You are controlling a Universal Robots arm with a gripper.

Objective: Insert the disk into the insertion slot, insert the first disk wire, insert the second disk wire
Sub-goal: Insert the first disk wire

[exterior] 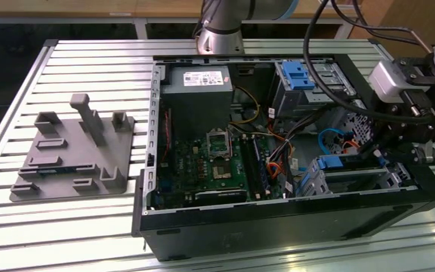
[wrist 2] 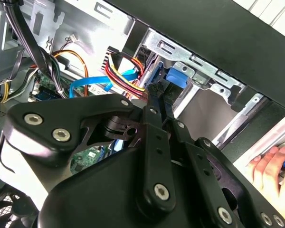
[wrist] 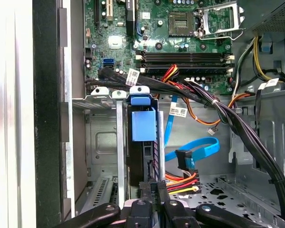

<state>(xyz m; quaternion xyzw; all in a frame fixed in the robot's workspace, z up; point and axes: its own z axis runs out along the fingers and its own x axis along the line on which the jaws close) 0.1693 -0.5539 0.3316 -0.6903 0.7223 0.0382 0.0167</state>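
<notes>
Claw (wrist: pixel 152 184) closed on blue-framed disk (wrist: pixel 143 124) in silver slot (wrist: pixel 100 142)

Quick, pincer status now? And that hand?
Pincer: closed on the end of the disk.
Person's hand: beside the case; whether it holds anything cannot be told.

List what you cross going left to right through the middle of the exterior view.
Grey fixture plate with upright pegs → green motherboard → orange and black wire bundle → disk in its blue carrier. The gripper overlaps the disk, so it is left out.
</notes>
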